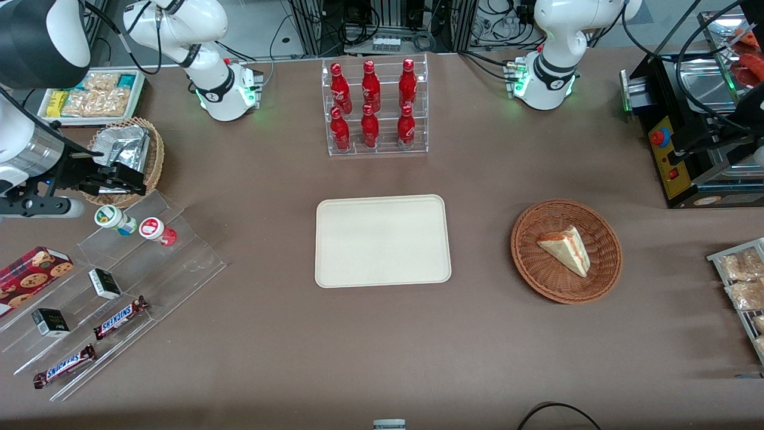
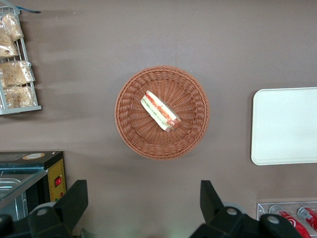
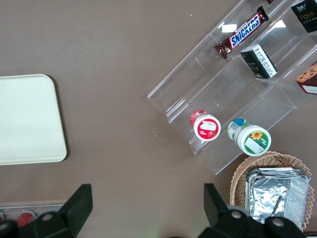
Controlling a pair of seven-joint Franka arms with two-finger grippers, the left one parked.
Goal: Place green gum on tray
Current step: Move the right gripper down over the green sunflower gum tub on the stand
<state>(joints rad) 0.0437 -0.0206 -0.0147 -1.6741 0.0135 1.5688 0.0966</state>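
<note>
The green gum, a small bottle with a white-and-green lid and teal body, lies on the top step of the clear stepped rack at the working arm's end of the table. It shows again as the green gum in the right wrist view. The cream tray lies bare at the table's middle; its rounded corner, the tray, is visible from the wrist. My gripper hovers open above the table just farther from the front camera than the gum, apart from it. The gripper has nothing between its fingers.
A red-lidded gum bottle lies beside the green one. Snickers bars and small dark boxes sit on the rack's lower steps. A wicker basket of foil packs stands under my arm. A rack of cola bottles and a sandwich basket flank the tray.
</note>
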